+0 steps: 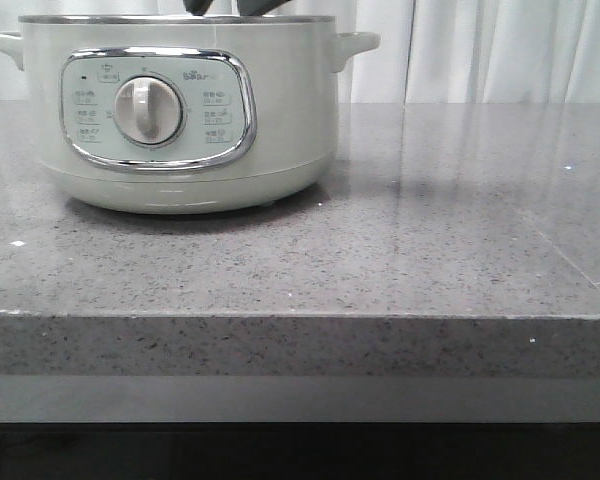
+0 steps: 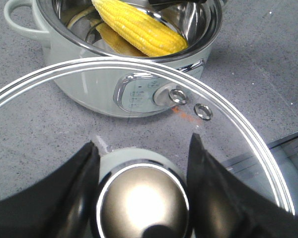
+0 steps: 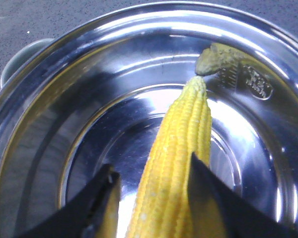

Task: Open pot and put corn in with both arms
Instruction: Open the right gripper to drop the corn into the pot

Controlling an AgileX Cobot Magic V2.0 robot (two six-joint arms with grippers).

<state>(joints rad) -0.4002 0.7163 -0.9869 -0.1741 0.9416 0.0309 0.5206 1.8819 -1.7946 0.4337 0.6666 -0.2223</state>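
Note:
The pale grey-green pot stands open at the far left of the counter, its dial facing me. The yellow corn lies slanted inside the steel bowl, pale end against the wall; it also shows in the left wrist view. My right gripper hangs over the pot with its jaws astride the cob. One finger touches it and a gap shows at the other. My left gripper is shut on the knob of the glass lid and holds it in front of the pot.
The grey speckled counter stretches to the right of the pot, with its front edge near me. White curtains hang behind it. A dark bit of my right arm shows above the pot's rim.

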